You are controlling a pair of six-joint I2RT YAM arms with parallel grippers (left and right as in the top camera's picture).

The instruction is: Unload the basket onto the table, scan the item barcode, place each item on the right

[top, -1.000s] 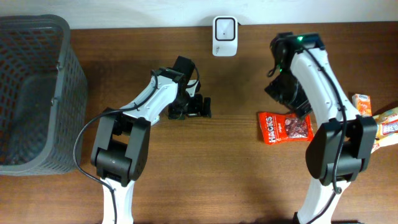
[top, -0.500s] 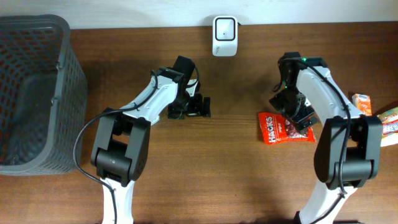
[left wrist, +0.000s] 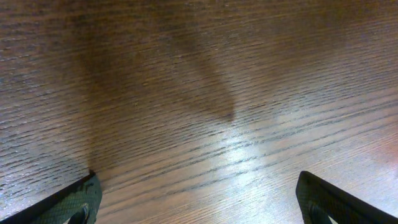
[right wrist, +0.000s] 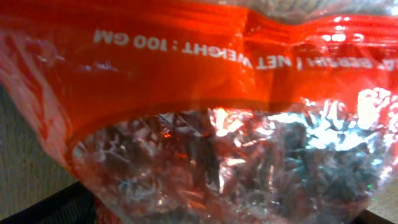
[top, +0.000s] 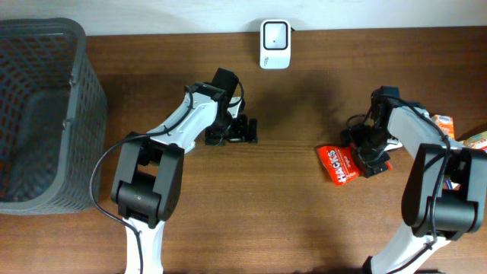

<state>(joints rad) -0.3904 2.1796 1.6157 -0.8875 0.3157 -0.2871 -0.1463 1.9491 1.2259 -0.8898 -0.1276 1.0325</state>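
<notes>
The right pincer (top: 368, 153) has swung down from nearer the scanner (top: 275, 34) at 12 o'clock onto the red snack packet (top: 340, 164) lying at 3 o'clock on the counter (top: 281, 217) — jaws wide astride it, nothing clamped yet — so the pickup looks imminent.

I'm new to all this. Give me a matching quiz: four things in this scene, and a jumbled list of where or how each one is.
Things:
1. mesh basket
2. white scanner
3. red snack bag
4. left pincer

Place or state:
A. open, holding nothing
B. on the right side
C. far left
D. middle, at the back

Pairs: 1-C, 2-D, 3-B, 4-A
</notes>
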